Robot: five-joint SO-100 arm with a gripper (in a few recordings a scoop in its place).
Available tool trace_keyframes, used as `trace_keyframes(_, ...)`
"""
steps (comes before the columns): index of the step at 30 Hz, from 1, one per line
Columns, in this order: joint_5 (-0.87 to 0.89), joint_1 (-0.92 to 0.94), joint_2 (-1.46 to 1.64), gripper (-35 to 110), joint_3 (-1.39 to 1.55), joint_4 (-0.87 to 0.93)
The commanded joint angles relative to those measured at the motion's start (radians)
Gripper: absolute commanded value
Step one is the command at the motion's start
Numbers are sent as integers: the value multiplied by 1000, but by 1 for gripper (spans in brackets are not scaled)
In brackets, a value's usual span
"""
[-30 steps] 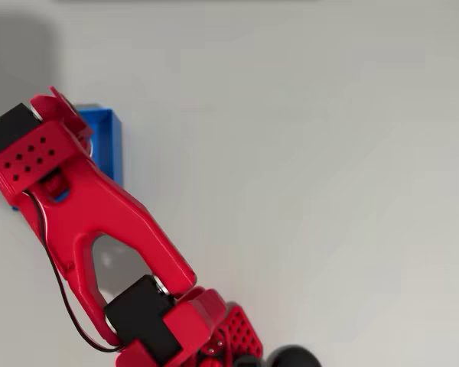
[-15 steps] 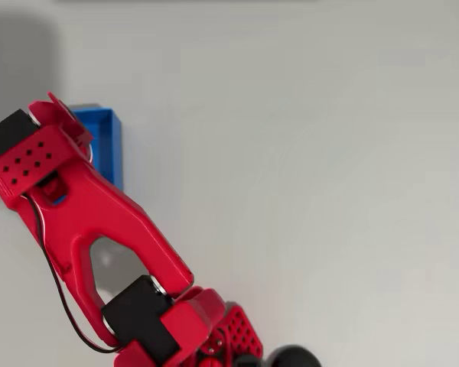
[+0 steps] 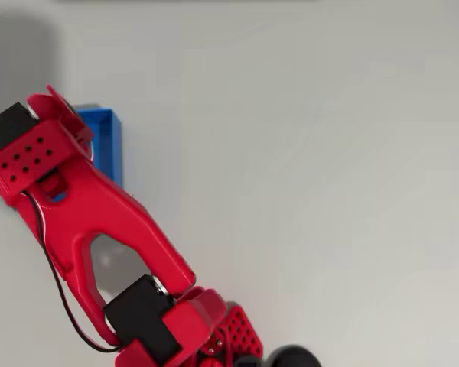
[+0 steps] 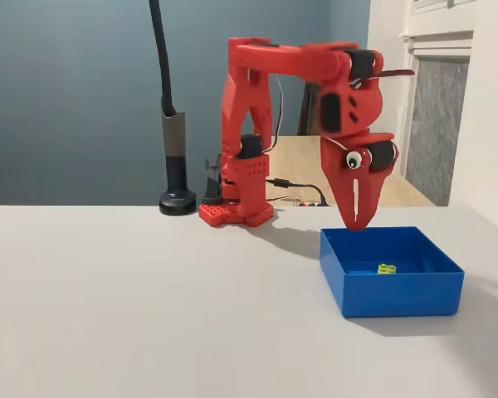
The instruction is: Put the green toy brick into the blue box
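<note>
The brick (image 4: 387, 268) lies inside the box (image 4: 394, 295), on its floor. The gripper (image 4: 358, 222) hangs above the back wall, fingers together and empty (task looks done) — it should lift straight up, clear of the walls.

Teal-grey wall (image 4: 66, 83), white table (image 4: 149, 315)

Arm (image 4: 257, 124) bright red, black motor blocks. Blue box (image 4: 390, 290) solid bright blue. Green toy brick (image 4: 388, 269) lime-green. Tabletop (image 4: 149, 315) plain pale grey. Wall (image 4: 66, 83) dark teal.
</note>
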Motion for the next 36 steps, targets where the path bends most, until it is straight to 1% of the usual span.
trace_keyframes(1,32,32,51,0,-91,5)
trace_keyframes(13,44,250,54,0,-144,6)
trace_keyframes(24,31,468,58,0,-135,5)
trace_keyframes(30,20,534,143,0,-58,-2)
trace_keyframes(36,5,612,276,0,123,-49)
